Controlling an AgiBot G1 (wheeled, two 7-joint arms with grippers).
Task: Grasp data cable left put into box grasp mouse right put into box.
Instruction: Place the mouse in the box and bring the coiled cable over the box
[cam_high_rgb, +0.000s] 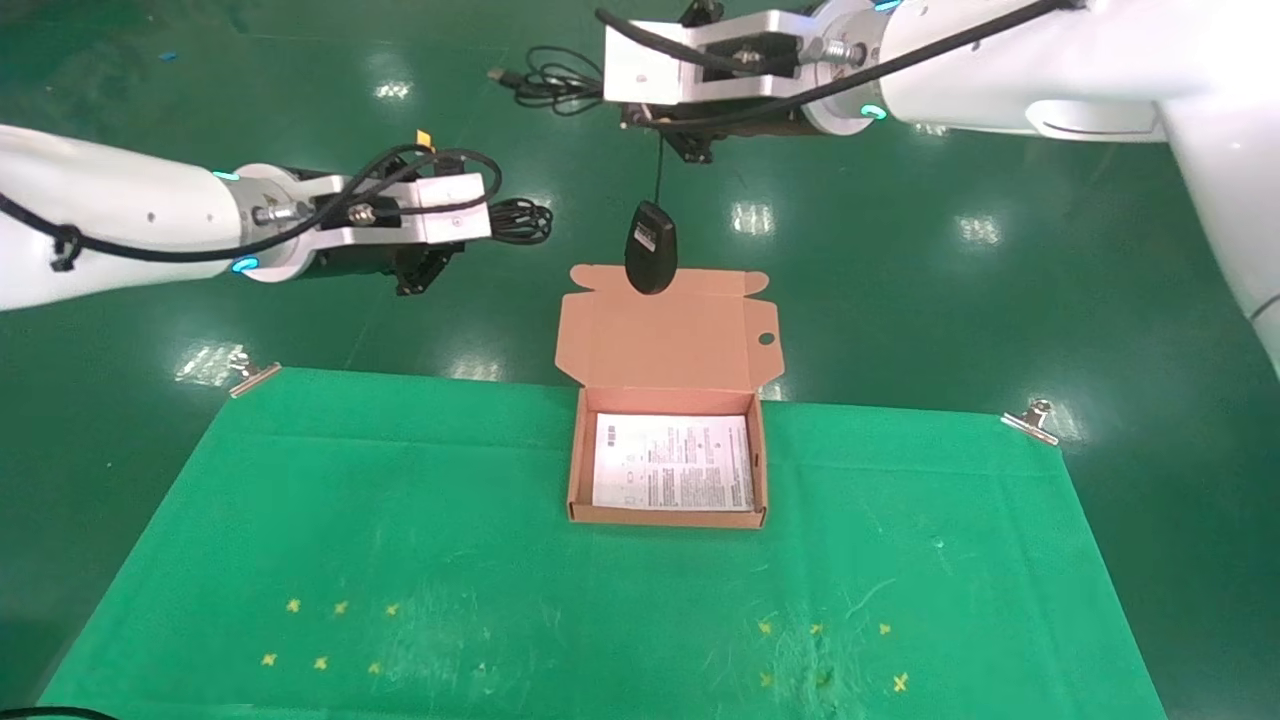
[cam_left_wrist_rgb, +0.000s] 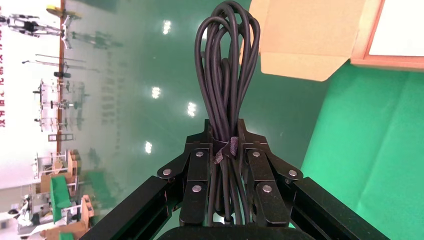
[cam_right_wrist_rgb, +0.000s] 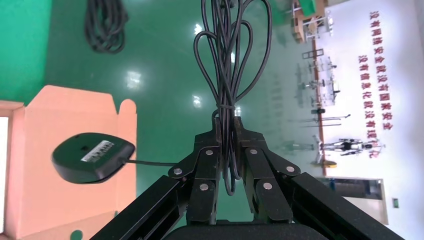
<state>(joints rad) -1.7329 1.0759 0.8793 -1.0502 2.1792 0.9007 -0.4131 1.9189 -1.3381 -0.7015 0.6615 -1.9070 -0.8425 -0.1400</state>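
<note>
The box lies open on the green cloth, its flap lid folded back and a white printed sheet inside. My left gripper hovers left of the lid, shut on the looped data cable; the left wrist view shows the jaws clamped on the bundle. My right gripper is high behind the box, shut on the mouse's coiled cord. The mouse hangs from that cord above the lid's far edge, as the right wrist view also shows.
The green cloth is clipped at its far corners by metal clamps. Yellow cross marks dot its near part. Shiny green floor lies beyond the table.
</note>
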